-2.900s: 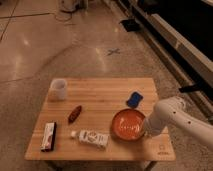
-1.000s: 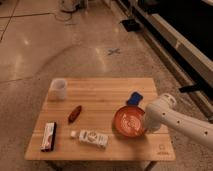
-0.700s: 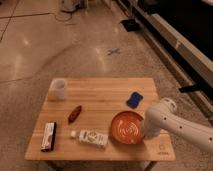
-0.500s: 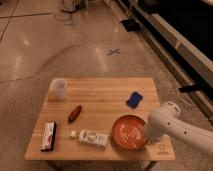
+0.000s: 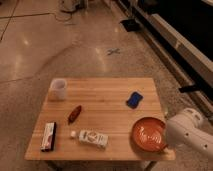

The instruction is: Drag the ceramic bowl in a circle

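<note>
The wide orange-red glazed ceramic bowl [image 5: 149, 134] sits at the wooden table's [image 5: 105, 102] near right corner, close to the edge. The pincer [image 5: 167, 140] meets its right rim, presumably for dragging; its finger state is hidden.

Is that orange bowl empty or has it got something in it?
Empty: the ceramic bowl shows only its swirl pattern; the gripper is at its right rim.

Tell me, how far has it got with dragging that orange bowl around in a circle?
Partway, it seems. The ceramic bowl has slid from mid-right of the table down to its front right corner, clear of the blue sponge. The gripper is at the bowl's right rim, behind the white arm. The loop back remains.
</note>
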`<act>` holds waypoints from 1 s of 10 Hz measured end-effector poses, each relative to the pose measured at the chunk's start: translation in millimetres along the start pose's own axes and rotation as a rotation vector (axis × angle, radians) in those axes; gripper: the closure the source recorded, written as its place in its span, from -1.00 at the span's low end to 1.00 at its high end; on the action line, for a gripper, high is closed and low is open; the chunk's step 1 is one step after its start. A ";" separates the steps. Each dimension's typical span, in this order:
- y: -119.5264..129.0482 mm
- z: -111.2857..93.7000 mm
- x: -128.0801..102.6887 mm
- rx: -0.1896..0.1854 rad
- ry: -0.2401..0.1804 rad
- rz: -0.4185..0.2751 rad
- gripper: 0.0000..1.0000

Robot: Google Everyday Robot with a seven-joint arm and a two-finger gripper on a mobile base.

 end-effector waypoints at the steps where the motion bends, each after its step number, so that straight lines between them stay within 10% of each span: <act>1: -4.4 5.6 11.2 0.000 0.024 0.023 1.00; 7: -92.5 18.1 -8.9 0.107 -0.008 -0.030 0.99; 10: -102.8 6.3 -31.9 0.143 -0.060 -0.052 0.44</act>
